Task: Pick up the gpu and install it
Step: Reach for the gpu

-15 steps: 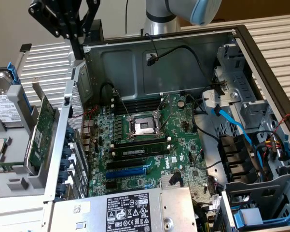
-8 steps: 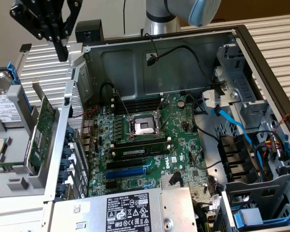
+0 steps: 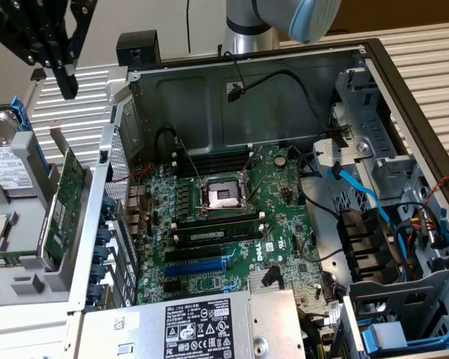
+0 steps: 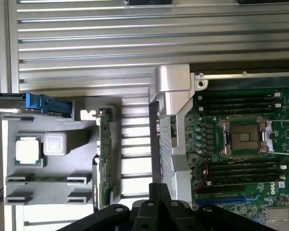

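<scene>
Silver power supply (image 3: 202,325) is being shown nearest, at the near edge of the open computer case (image 3: 194,97). Behind it, a green motherboard (image 3: 231,224) is lying flat inside the case. Outside the case, at the exterior view's left, the gpu (image 3: 63,206) is being propped upright on its edge in a grey holder (image 3: 22,288). Farther back and higher, the black gripper (image 3: 67,90) is being shown with fingers pressed together, gripping nothing, well apart from the gpu.
</scene>
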Robot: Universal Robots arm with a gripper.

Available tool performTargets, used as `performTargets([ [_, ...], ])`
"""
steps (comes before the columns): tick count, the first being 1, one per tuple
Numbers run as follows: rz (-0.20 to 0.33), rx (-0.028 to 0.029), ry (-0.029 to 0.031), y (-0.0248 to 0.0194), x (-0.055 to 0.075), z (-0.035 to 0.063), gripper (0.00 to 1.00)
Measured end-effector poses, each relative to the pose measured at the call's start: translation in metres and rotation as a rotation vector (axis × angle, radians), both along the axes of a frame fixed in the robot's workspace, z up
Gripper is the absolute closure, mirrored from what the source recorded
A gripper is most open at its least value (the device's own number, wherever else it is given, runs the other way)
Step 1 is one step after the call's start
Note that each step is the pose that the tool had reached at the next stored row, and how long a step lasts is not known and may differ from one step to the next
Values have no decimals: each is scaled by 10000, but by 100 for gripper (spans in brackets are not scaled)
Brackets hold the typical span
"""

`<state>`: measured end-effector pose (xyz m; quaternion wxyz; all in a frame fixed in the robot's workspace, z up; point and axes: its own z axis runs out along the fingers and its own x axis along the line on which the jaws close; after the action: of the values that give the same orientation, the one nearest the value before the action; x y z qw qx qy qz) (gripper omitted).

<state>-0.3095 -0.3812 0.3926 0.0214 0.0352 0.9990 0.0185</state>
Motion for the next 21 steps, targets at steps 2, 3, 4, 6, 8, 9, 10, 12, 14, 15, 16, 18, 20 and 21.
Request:
performTargets([
  [2, 0, -1, 6, 0, -90, 0, 89],
  [3, 1, 0, 11, 0, -136, 0, 89],
  [4, 1, -1, 17, 0, -180, 0, 89],
  [6, 0, -1, 26, 0, -272, 0, 89],
  [8, 0, 0, 33, 0, -365, -1, 89],
  [9, 0, 0, 35, 0, -410, -1, 89],
  [10, 1, -1, 37, 0, -455, -2, 89],
  [12, 0, 0, 36, 0, -545, -5, 89],
  [14, 0, -1, 36, 0, -637, -7, 89],
  [15, 0, 0, 36, 0, -683, -8, 89],
  [16, 1, 0, 35, -1, -727, -10, 89],
  [18, 1, 0, 36, -10, -817, -13, 89],
  [20, 0, -1, 33, -29, -877, -21, 89],
  [21, 1, 0, 30, -43, -899, -27, 89],
])
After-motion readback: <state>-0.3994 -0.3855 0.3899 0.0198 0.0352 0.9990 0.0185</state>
